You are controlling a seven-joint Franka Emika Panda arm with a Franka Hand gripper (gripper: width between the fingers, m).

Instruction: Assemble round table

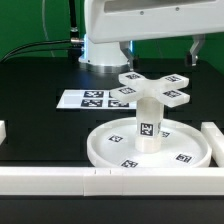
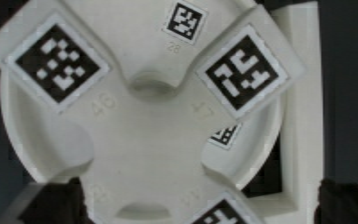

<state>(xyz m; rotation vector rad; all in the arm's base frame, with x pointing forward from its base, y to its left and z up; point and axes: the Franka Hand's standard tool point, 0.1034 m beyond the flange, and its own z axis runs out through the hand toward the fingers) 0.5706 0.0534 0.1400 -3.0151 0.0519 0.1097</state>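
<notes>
end effector spread, tips cropped | cross-shaped piece atop post

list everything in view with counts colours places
large round rimmed white plastic disc: 1, white, front centre
short thick white cylinder post: 1, white, upright at the disc's middle
small cross-shaped white piece: 1, white, atop the post
marker board: 1, white with black tags, behind the disc
long straight white border rails: several, white, front and both sides
black table: 1, black, under everything
white robot arm: 1, white, rear
hand: 1, dark fingers, open above the cross piece
</notes>
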